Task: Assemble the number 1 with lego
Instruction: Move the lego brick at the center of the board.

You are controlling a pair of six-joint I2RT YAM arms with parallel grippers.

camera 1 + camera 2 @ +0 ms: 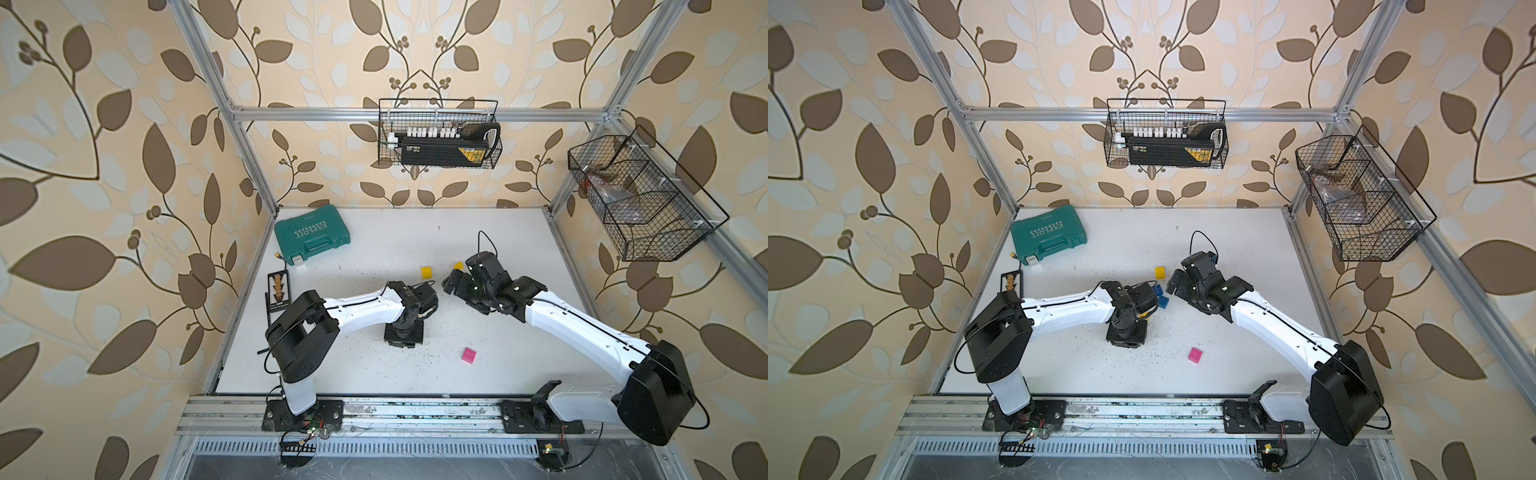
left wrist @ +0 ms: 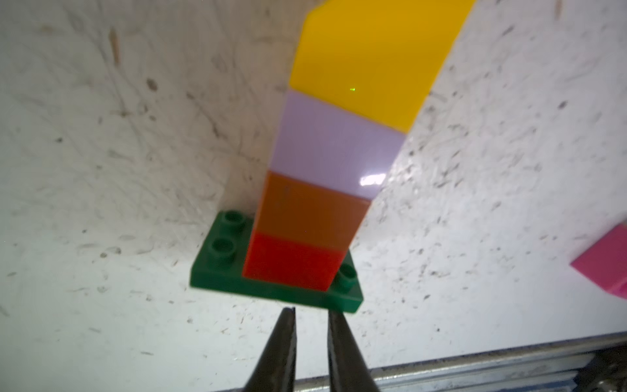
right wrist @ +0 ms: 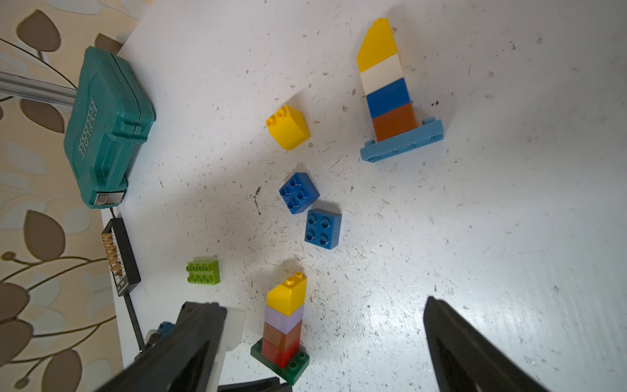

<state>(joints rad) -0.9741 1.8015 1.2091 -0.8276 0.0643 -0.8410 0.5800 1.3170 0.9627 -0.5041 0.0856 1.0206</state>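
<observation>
A lego tower stands on a dark green plate (image 2: 217,271): a red brick (image 2: 291,264), then brown, lilac and a yellow slope (image 2: 369,57) on top. My left gripper (image 2: 312,310) is shut just in front of the plate's edge, with nothing between its fingers. The right gripper (image 3: 324,303) hangs wide open to the right of the same tower (image 3: 285,319), apart from it. A second tower (image 3: 386,85) of brown, blue, white and yellow rises from a light blue plate (image 3: 434,134). Loose lego lies around: a yellow brick (image 3: 288,127), two blue bricks (image 3: 298,191) (image 3: 322,229), a lime one (image 3: 203,269) and a pink one (image 1: 468,355).
A teal tool case (image 1: 311,235) lies at the back left of the white table. A black bit holder (image 1: 278,291) sits by the left edge. Wire baskets (image 1: 438,133) hang on the back and right walls. The arms' metal base rail (image 1: 374,411) runs along the front.
</observation>
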